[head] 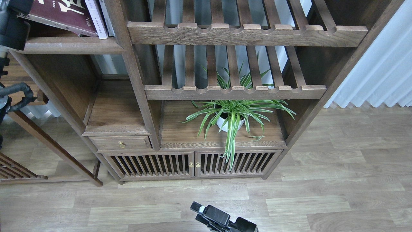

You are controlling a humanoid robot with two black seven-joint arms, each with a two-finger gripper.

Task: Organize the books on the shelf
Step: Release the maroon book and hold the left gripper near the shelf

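Note:
The dark maroon book with white characters leans tilted on the shelf at the top left, cover facing me. The pale white-lavender book stands to its right, touching it. The bright red book is hidden. My left arm's dark end is at the top left corner, against the maroon book's left edge; its fingers do not show. My right gripper is a black part low at the bottom edge, far from the shelf; I cannot tell its fingers apart.
A thin white-spined book stands by the post. Slatted racks fill the upper right. A potted spider plant sits above the slatted cabinet doors. A black cable loops at the left edge.

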